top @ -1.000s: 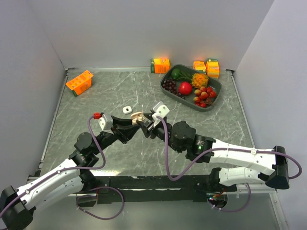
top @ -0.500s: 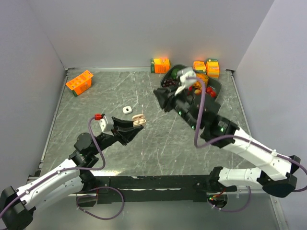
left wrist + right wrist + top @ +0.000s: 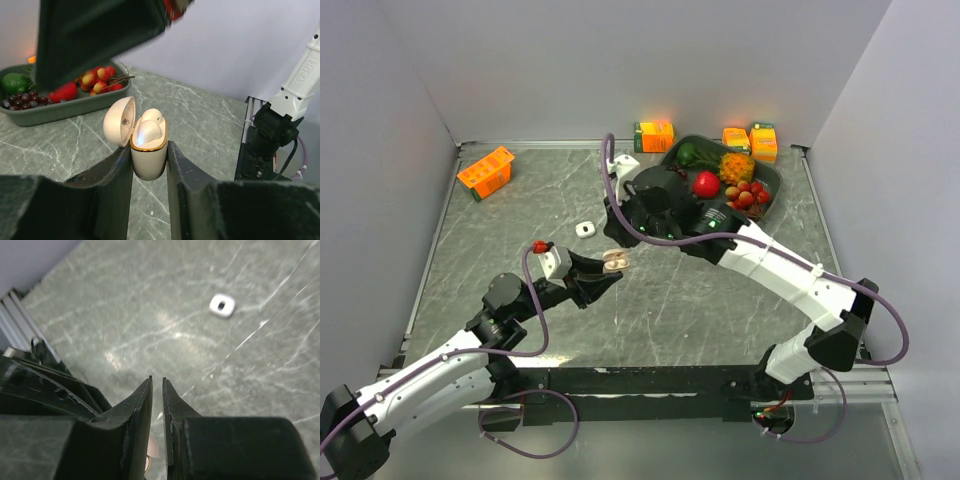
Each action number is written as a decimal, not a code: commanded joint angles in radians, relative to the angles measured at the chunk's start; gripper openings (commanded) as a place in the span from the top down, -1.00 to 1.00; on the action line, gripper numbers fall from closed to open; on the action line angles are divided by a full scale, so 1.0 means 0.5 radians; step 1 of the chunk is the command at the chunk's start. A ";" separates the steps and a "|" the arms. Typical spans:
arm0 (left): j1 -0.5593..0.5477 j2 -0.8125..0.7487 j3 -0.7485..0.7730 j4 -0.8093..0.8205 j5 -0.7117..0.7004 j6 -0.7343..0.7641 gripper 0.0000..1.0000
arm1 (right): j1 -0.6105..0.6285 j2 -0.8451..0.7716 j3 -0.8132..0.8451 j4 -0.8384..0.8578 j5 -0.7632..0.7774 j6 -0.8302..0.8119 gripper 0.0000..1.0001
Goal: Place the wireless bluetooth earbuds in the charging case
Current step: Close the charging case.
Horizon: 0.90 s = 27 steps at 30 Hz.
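Pinching the open case (image 3: 148, 162) in the left end effector (image 3: 149, 150), both earbuds (image 3: 150, 128) sitting inside. Bringing the right end effector (image 3: 156, 386) back toward the case, nearly pressed together, empty.

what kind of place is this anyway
Probably a robot lab test cell, not a home: a marble-look tabletop boxed in by plain grey walls, with props laid out, namely a tray of fake-looking fruit and orange cartons.
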State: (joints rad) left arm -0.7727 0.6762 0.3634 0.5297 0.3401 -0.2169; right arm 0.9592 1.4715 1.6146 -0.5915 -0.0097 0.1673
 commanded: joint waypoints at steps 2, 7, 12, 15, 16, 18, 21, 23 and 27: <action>0.002 -0.042 0.053 0.039 0.016 0.056 0.98 | -0.007 0.048 0.044 -0.124 -0.131 0.061 0.58; 0.002 -0.045 0.053 0.027 -0.036 0.053 0.98 | -0.004 0.033 0.008 -0.127 -0.152 0.064 0.59; 0.005 -0.064 0.059 0.039 -0.106 0.038 0.98 | 0.017 -0.038 -0.078 -0.142 -0.159 0.067 0.59; 0.005 -0.061 0.074 0.039 -0.125 0.029 0.98 | 0.045 -0.090 -0.149 -0.139 -0.140 0.080 0.59; 0.005 -0.055 0.080 0.039 -0.128 0.029 0.98 | 0.060 -0.108 -0.173 -0.130 -0.128 0.086 0.59; 0.005 -0.055 0.083 0.039 -0.137 0.032 0.98 | 0.070 -0.163 -0.235 -0.115 -0.103 0.110 0.59; 0.005 -0.045 0.080 0.042 -0.159 0.026 0.98 | 0.094 -0.225 -0.290 -0.084 -0.064 0.141 0.59; 0.005 -0.039 0.074 0.048 -0.168 0.014 0.98 | 0.112 -0.252 -0.311 -0.066 -0.051 0.156 0.59; 0.005 -0.027 0.071 0.054 -0.186 -0.002 0.98 | 0.137 -0.295 -0.321 -0.063 -0.030 0.166 0.59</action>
State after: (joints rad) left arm -0.7769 0.6651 0.3641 0.4648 0.2962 -0.2066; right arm 1.0050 1.3880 1.4597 -0.6125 -0.0261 0.2276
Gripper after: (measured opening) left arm 0.331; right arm 0.207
